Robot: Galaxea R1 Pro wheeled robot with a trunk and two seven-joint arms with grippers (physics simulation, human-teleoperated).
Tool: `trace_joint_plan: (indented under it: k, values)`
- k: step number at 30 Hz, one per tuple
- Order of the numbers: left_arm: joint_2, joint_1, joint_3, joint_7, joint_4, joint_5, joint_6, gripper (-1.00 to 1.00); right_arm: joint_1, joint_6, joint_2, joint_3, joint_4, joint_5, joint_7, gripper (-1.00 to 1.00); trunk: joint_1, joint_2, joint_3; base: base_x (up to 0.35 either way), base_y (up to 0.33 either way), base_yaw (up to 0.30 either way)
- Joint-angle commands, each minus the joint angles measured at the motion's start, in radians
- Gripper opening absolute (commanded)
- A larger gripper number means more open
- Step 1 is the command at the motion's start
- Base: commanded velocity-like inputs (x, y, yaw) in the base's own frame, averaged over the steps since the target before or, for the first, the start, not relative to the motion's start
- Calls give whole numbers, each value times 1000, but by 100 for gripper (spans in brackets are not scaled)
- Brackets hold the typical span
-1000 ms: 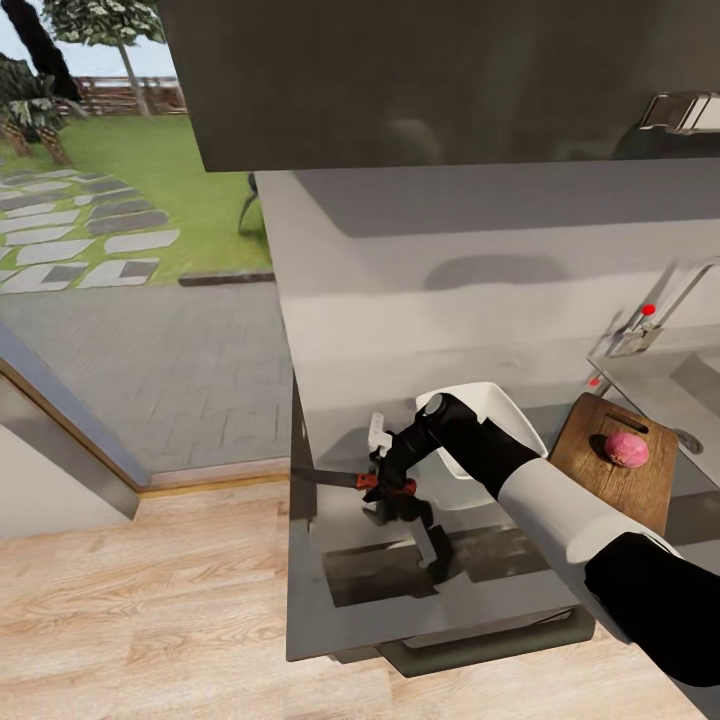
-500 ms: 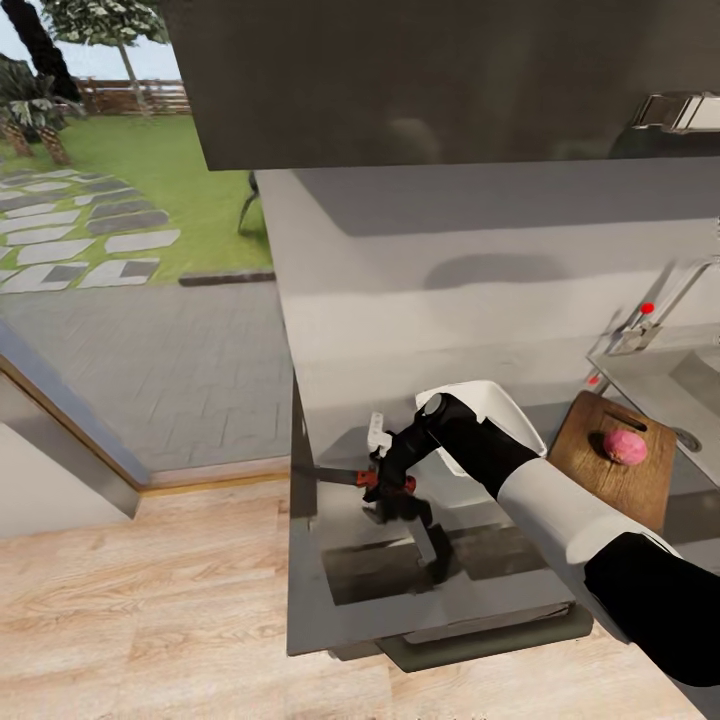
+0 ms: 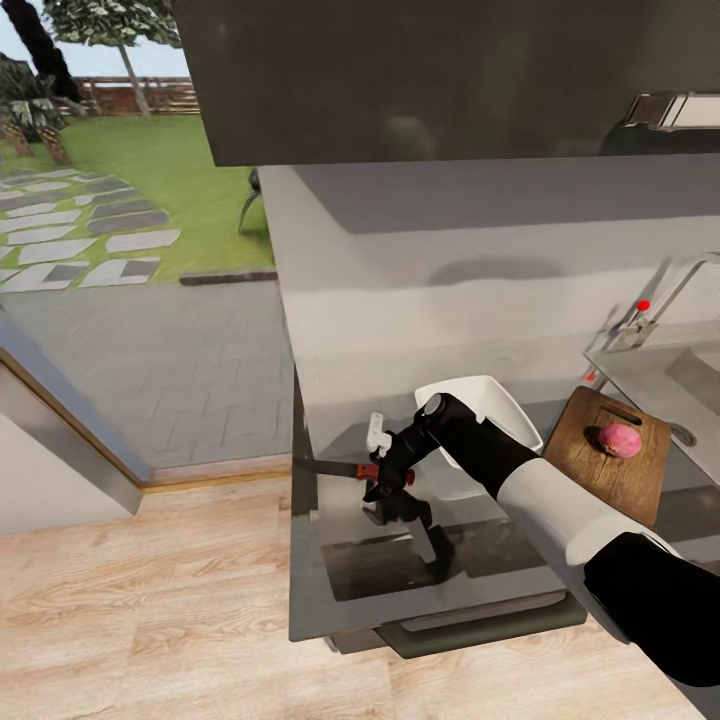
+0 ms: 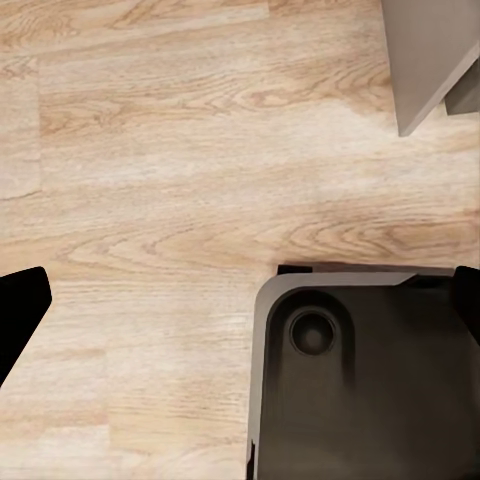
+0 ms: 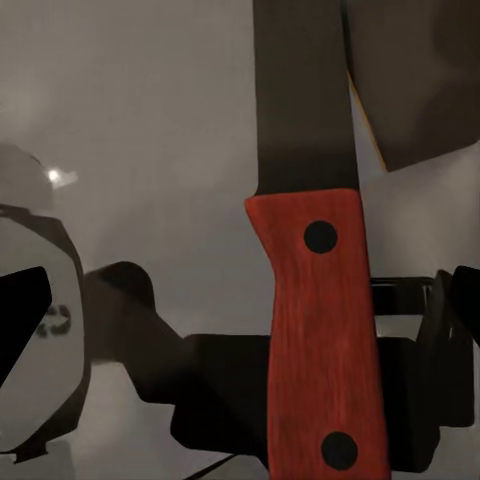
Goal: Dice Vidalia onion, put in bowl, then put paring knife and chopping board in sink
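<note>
The grey, faintly reflective counter point(image 3: 400, 330) ran through the middle of the head view, smooth under a dark glossy cabinet. At the right edge lay the steel sink point(image 3: 680, 375) with its angular tap. Just beside it, in the right middle of the frame, sat the chopping board point(image 3: 612, 470), dark brown wood with rounded corners and visible grain, carrying the round pinkish Vidalia onion point(image 3: 620, 440) on its upper part. The white squarish bowl point(image 3: 490, 405) stood left of the board, partly behind the right arm.

The right claw point(image 3: 388, 480), left of centre, was open around the paring knife point(image 3: 345, 468). Its red riveted handle point(image 5: 315, 330) sat between the fingers, and the dark pointed blade ran level toward the left of the frame, away from the onion. The onion thus lay well off to the right of the claw, beyond the bowl, so the blade would probably need turning. The left claw's finger point(image 4: 18, 310) showed over wood floor; whether it was released or clenched I could not tell.
</note>
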Motion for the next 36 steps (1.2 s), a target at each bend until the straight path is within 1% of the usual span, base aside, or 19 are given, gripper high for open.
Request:
trace_joint_plan:
  k: [1, 9, 10, 26, 36]
  values:
    - [1, 1, -9, 5, -2, 8, -1, 100, 0, 12, 1, 1, -1, 2, 5, 100, 1, -2, -2, 0, 0, 0]
    - [1, 1, -9, 5, -2, 8, -1, 100, 0, 13, 0, 1, -1, 2, -6, 100, 1, -2, -2, 0, 0, 0]
    - [1, 1, -9, 5, -2, 8, -1, 100, 0, 13, 0, 1, -1, 2, -8, -100, 1, -2, -2, 0, 0, 0]
    - [1, 1, -9, 4, -1, 8, -1, 100, 0, 18, 0, 1, -1, 2, -14, -100, 1, -2, -2, 0, 0, 0]
    - [1, 1, -9, 4, -1, 9, -1, 100, 0, 23, 5, 1, -1, 2, -12, -100, 1, -2, 2, 0, 0, 0]
